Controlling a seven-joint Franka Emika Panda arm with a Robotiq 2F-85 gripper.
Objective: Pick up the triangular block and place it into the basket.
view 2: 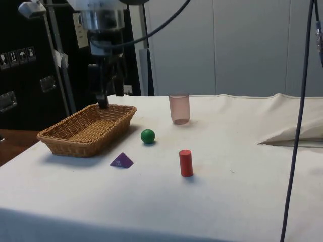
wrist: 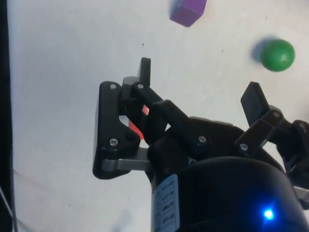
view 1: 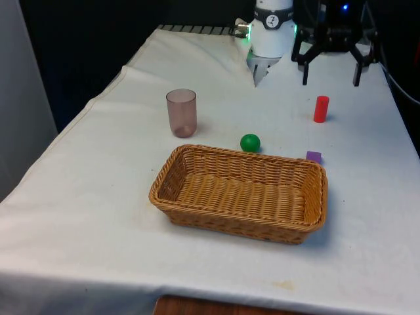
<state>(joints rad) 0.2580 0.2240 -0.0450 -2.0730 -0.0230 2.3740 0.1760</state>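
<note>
The triangular block is purple and lies flat on the white cloth (view 2: 122,161), just beyond the basket's far corner on the front view's right (view 1: 314,157). It also shows in the wrist view (wrist: 188,10). The woven wicker basket (view 1: 197,152) (view 2: 55,132) stands in the middle of the table with nothing in it. My gripper (view 1: 331,75) (view 2: 111,96) (wrist: 199,84) hangs open and holds nothing, well above the table, on the basket's side of the red cylinder and apart from the block.
A red cylinder (view 1: 321,109) (view 2: 186,163) stands upright on the gripper's far side. A green ball (view 1: 250,142) (view 2: 148,135) (wrist: 277,54) rests by the basket's far rim. A translucent pinkish cup (view 1: 182,112) (view 2: 179,107) stands on the front view's left.
</note>
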